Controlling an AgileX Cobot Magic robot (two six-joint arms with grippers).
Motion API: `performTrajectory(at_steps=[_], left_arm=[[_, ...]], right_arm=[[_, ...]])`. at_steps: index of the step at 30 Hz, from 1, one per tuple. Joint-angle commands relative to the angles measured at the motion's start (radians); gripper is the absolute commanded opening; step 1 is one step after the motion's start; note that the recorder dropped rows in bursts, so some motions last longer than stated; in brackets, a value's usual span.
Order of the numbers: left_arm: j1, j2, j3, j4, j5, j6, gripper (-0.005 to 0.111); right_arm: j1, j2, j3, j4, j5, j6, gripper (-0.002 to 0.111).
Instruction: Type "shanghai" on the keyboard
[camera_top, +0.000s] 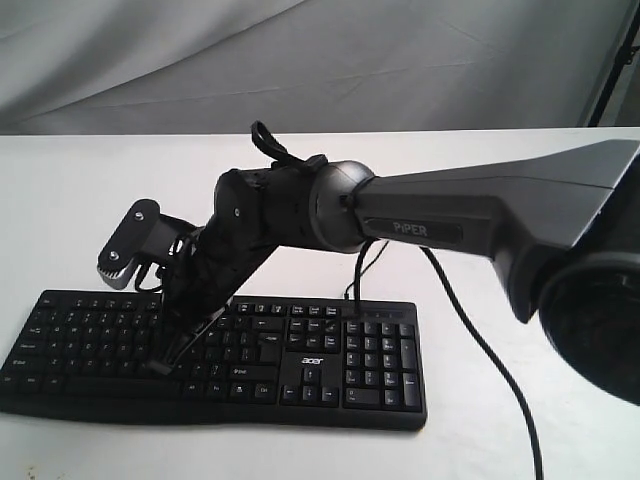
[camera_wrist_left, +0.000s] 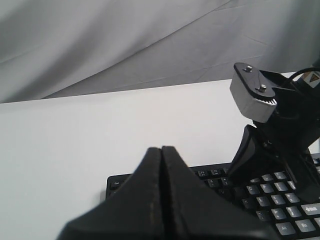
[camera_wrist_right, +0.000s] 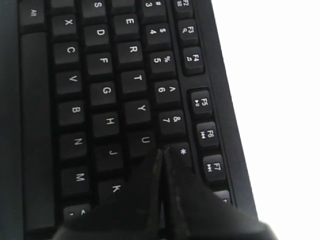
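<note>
The black keyboard (camera_top: 330, 352) with white legends and an acer logo lies near the front of the white table. My right gripper (camera_top: 160, 367) reaches across from the right and points steeply down at the letter keys left of the middle. In the right wrist view this gripper (camera_wrist_right: 163, 150) is shut with nothing in it. Its tip lies between the U key (camera_wrist_right: 145, 140) and the 8 key (camera_wrist_right: 183, 150), and the key under it is hidden. My left gripper (camera_wrist_left: 161, 148) is shut and empty, clear of the keyboard (camera_wrist_left: 280, 210). It does not show in the exterior view.
A thin black cable (camera_top: 485, 345) runs over the white table (camera_top: 80, 200) to the right of the keyboard. A grey cloth (camera_top: 300, 60) hangs behind. The right arm's grey wrist camera (camera_wrist_left: 252, 92) stands close beside the right gripper.
</note>
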Motion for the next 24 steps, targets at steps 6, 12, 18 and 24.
performTrajectory(at_steps=[6, 12, 18, 24], left_arm=[[-0.004, -0.003, 0.004, 0.001, -0.005, 0.0, 0.0], [-0.004, -0.003, 0.004, 0.001, -0.005, 0.0, 0.0], [-0.004, -0.003, 0.004, 0.001, -0.005, 0.0, 0.0], [-0.004, -0.003, 0.004, 0.001, -0.005, 0.0, 0.0]], right_arm=[[-0.007, 0.02, 0.001, -0.004, -0.008, -0.002, 0.0], [-0.007, 0.022, 0.001, -0.001, -0.01, -0.015, 0.0], [-0.007, 0.022, 0.001, -0.001, -0.01, -0.016, 0.0], [-0.007, 0.041, 0.001, 0.001, -0.012, -0.02, 0.0]])
